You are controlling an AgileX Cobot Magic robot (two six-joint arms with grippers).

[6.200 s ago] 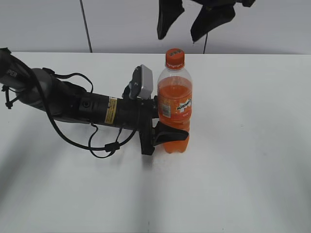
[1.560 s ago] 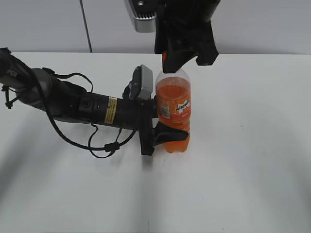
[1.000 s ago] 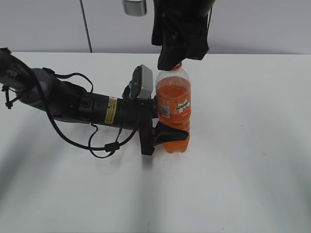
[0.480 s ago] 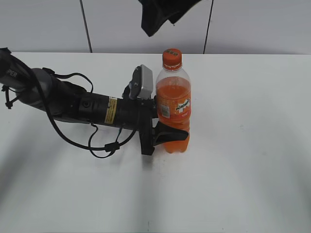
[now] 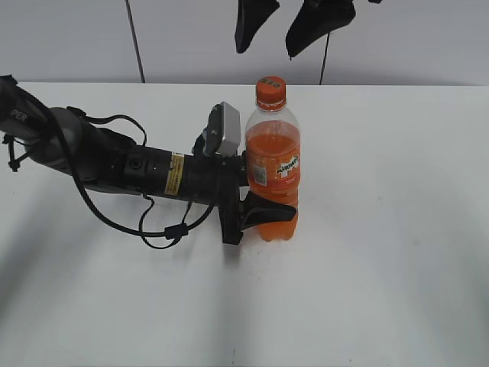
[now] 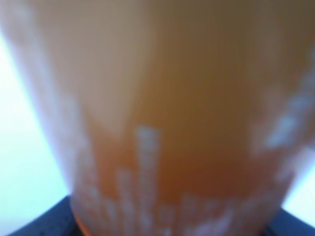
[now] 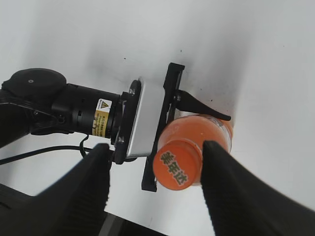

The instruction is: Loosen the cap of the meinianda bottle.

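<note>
The meinianda bottle (image 5: 273, 164), clear plastic with orange liquid and an orange label, stands upright on the white table (image 5: 382, 267). My left gripper (image 5: 263, 208) reaches in from the left and is shut on the bottle's lower body; one black finger (image 5: 269, 208) crosses its front. In the left wrist view the bottle (image 6: 167, 123) is an orange blur filling the frame. The orange cap (image 5: 271, 92) sits on the neck, untouched. My right gripper (image 5: 265, 47) hangs open above the cap. From the right wrist, the cap (image 7: 177, 166) lies between and below the two black fingers (image 7: 93, 191).
The left arm (image 5: 114, 164) lies low across the table's left half with a looped black cable (image 5: 164, 229) beside it. A grey wall (image 5: 412, 38) runs behind the table's back edge.
The right gripper was down over the cap a second ago; it has lifted off and now hangs open above it. The bottle and left arm have not moved.
</note>
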